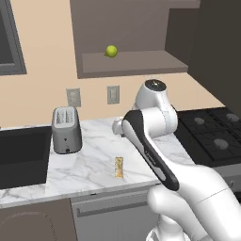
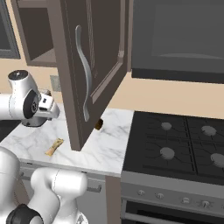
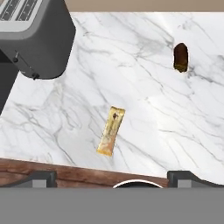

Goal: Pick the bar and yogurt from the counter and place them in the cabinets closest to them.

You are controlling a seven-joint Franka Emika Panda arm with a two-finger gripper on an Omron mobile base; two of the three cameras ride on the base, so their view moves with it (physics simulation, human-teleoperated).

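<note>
The tan-yellow bar (image 1: 119, 167) (image 2: 54, 146) (image 3: 111, 131) lies flat on the white marble counter (image 1: 89, 162) (image 3: 148, 105), close to its front edge. My gripper (image 3: 114, 177) hovers well above the counter, looking down, with the bar just ahead of its tips. It is open, the two dark fingertips (image 3: 41, 178) spread wide with nothing between them. Above the counter hangs the wall cabinet (image 1: 134, 63), its shelf exposed and its door (image 2: 87, 74) swung open. The yogurt is further back on the counter.
A grey toaster (image 1: 66, 129) (image 3: 35, 35) stands left of the bar. The dark brown oval yogurt (image 3: 180, 57) (image 2: 99, 125) lies further back on the marble. A green round fruit (image 1: 111, 51) sits on the cabinet shelf. A black stove (image 2: 175, 148) borders the counter on the right.
</note>
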